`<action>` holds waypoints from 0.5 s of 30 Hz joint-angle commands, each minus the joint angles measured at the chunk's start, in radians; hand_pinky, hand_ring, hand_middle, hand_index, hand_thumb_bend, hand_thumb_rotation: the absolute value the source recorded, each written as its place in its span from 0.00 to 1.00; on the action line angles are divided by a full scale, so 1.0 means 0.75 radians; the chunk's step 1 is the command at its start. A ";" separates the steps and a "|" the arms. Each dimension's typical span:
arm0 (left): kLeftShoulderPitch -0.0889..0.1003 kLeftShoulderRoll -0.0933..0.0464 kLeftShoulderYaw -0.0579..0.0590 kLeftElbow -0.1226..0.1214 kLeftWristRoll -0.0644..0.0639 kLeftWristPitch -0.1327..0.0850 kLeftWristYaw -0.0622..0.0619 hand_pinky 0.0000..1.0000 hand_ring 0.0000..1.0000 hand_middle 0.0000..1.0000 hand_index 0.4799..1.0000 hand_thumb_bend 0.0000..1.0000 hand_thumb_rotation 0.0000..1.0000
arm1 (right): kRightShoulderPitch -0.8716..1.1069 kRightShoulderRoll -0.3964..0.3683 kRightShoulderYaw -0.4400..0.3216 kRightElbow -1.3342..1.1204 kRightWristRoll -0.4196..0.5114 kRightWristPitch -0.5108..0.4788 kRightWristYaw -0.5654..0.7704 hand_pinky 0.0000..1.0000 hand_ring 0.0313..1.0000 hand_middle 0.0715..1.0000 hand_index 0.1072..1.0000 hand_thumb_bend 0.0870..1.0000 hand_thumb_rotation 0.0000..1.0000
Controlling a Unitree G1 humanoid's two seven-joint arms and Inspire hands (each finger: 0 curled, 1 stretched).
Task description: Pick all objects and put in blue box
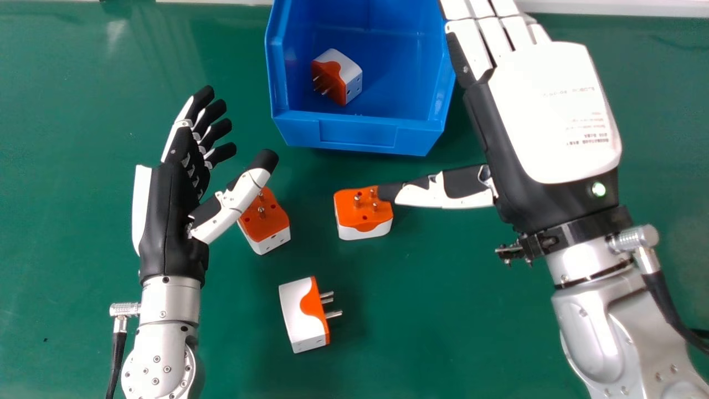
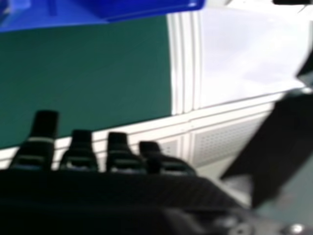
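Next pick lining up, I'd say: one adapter (image 1: 337, 77) in blue box (image 1: 357, 133), far edge.
Right hand (image 1: 554, 111) wide, thumb at middle adapter (image 1: 363, 213), contact unclear; left hand (image 1: 177, 221) wide by left adapter (image 1: 268, 221). Third adapter (image 1: 302, 316) toward worktop's (image 1: 443, 310) near edge. Next: I square up, pinch.

Passage exists over the green table (image 1: 443, 305) between the left adapter (image 1: 271, 223) and middle adapter (image 1: 353, 210), up to the blue box (image 1: 354, 133)'s near wall, an obstacle, with the left hand (image 1: 171, 221)'s thumb flanking one side and the right hand (image 1: 554, 111)'s thumb the other.
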 commanded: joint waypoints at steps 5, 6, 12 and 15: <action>-0.036 0.025 0.009 0.021 0.034 -0.053 0.046 0.79 0.85 0.88 0.77 0.74 0.34 | 0.027 0.005 -0.042 -0.145 0.028 -0.022 0.172 0.82 0.95 0.96 0.99 0.93 0.47; -0.041 0.030 0.009 0.028 0.035 -0.058 0.048 0.79 0.85 0.88 0.77 0.74 0.34 | 0.030 0.007 -0.043 -0.162 0.026 -0.017 0.208 0.82 0.95 0.96 0.99 0.93 0.47; -0.055 0.038 0.014 0.042 0.018 -0.053 0.043 0.79 0.84 0.87 0.76 0.74 0.35 | 0.035 -0.001 -0.064 -0.249 0.056 -0.003 0.430 0.81 0.94 0.96 0.99 0.92 0.49; -0.058 0.038 0.016 0.042 0.009 -0.050 0.038 0.79 0.84 0.87 0.76 0.73 0.36 | 0.035 -0.004 -0.074 -0.275 0.072 -0.011 0.498 0.81 0.93 0.95 0.99 0.92 0.50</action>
